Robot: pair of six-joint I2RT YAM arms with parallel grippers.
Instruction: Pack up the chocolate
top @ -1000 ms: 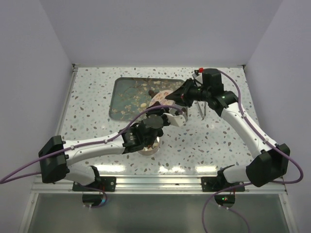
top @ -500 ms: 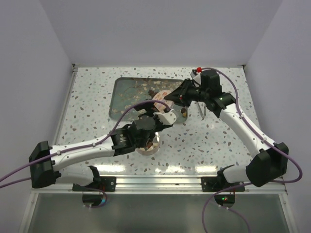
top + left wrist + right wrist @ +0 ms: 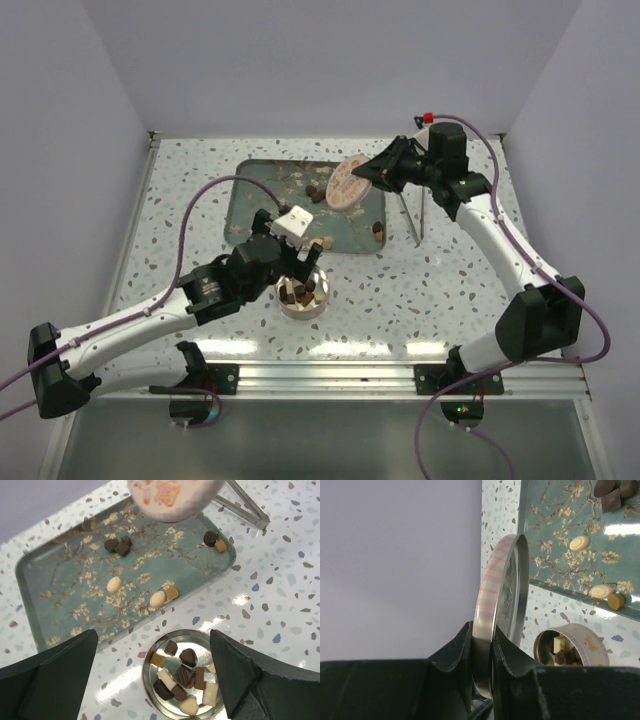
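Spread to the widest at the left gripper (image 3: 296,268), with nothing between the fingers (image 3: 55,672). Hanging straight above the round tin (image 3: 146,674), one finger to either side of it in the wrist view, touching neither rim nor contents.

Clamped tight at the right gripper (image 3: 483,655), pinching the lid (image 3: 504,592) by its edge between both fingers. Held up in the air beyond the tin and a little to its right, pale pink top turned toward the tin's side, touching nothing but the fingers.

Inside the tin: a jumble of chocolate (image 3: 186,674), dark brown, caramel and cream pieces, square and rounded, piled over most of the shiny floor.

Just beyond the tin, near but apart from it: a teal tray (image 3: 65,595) with a blossom pattern, carrying more loose pieces. Nearest the tin, two cream rounds (image 3: 114,584) and a tan one right beside the right-hand cream. Farther beyond the tin, a small cluster of dark pieces (image 3: 118,545). Beyond the tin and to its right, in the tray's corner, one dark piece and one tan, touching.

Farther out again, beyond the tin and well to its right, off the tray: metal tongs (image 3: 246,509) lying flat on the speckled table (image 3: 280,585), same table under tin and tray.
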